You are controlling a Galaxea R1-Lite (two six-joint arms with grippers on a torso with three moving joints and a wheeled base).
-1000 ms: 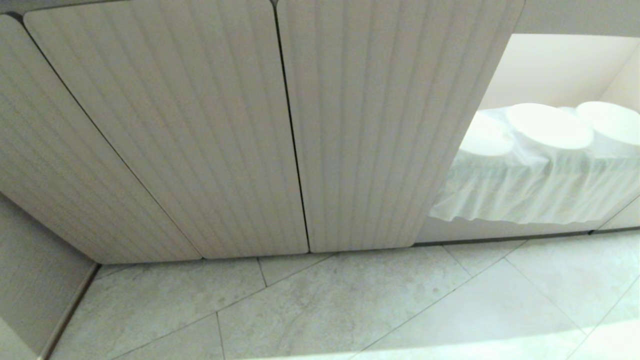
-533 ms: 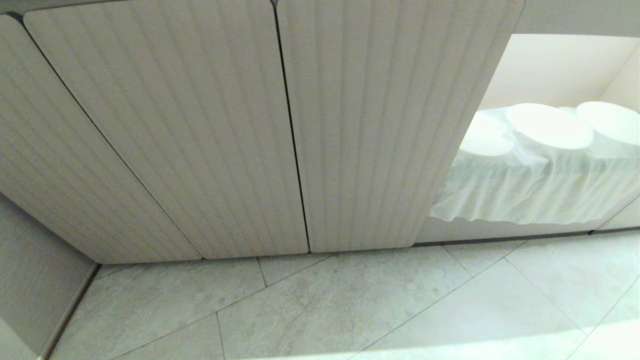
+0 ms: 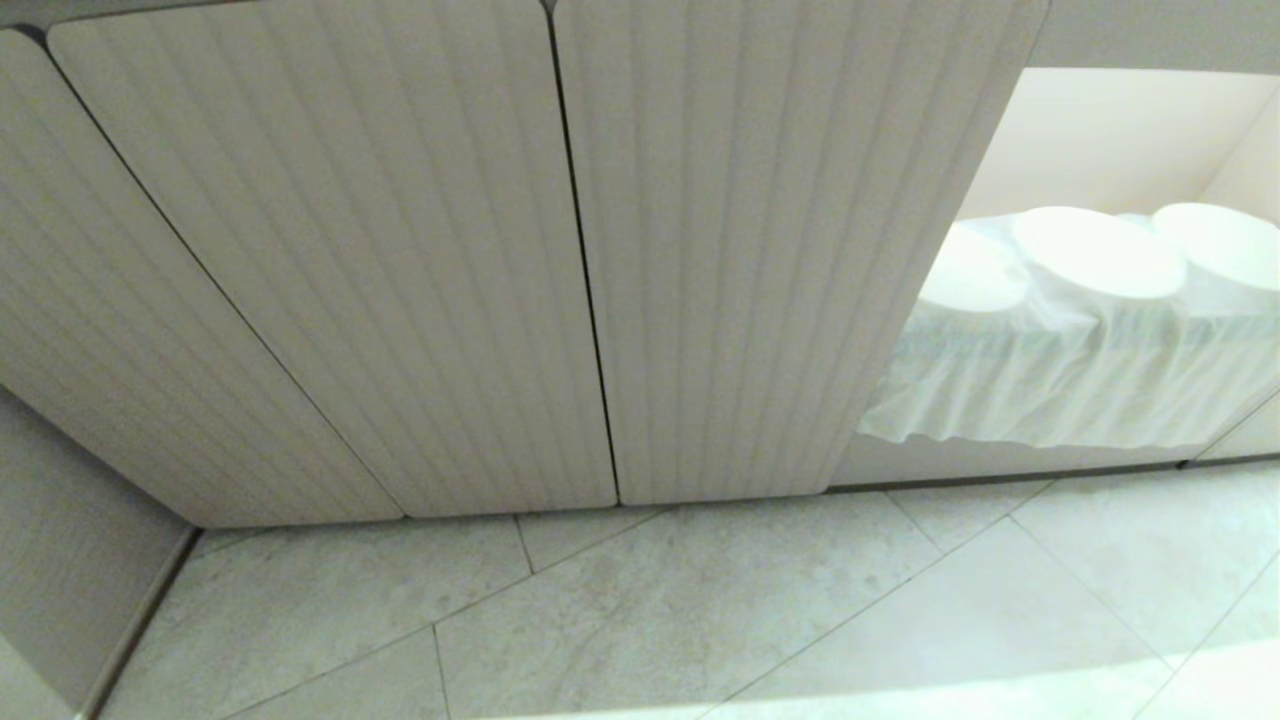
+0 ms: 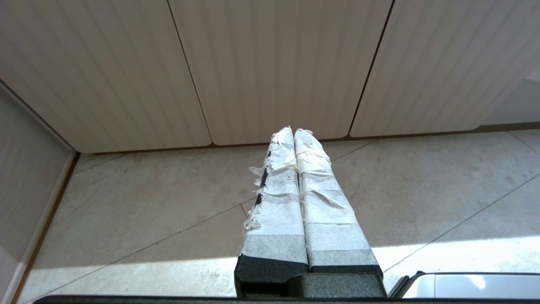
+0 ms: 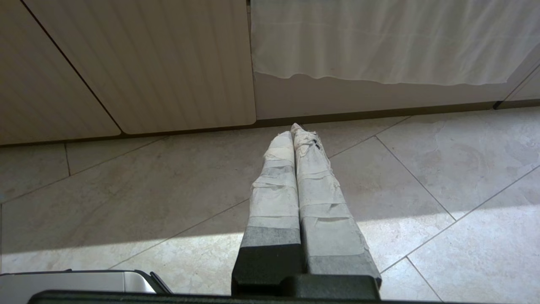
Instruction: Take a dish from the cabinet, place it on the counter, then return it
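We judge the task to be at its very start, or else already finished: nothing is in either gripper, and no dish stands apart from the rest. From these views alone we cannot say which. The counter is out of view, so whether anything rests on it is unknown.

Our left gripper (image 4: 294,134) hangs low over the tiled floor (image 3: 700,600), facing closed fluted doors (image 3: 330,250), its taped fingers pressed together and empty. Our right gripper (image 5: 292,131) hangs likewise above the floor, fingers closed on nothing, pointing toward the open cabinet (image 3: 1100,130).

In the head view the cabinet stands open at the right, beside the closed doors. On its shelf a thin white cloth (image 3: 1060,390) hangs over the front edge. Upon it sit white round dishes (image 3: 1095,250), three rims showing, close together and overexposed, so we cannot tell a single bowl from a stack, nor their depth. The task's dish is presumably among them. If the task is beginning, everything remains: reach in, lift out, set down, return.
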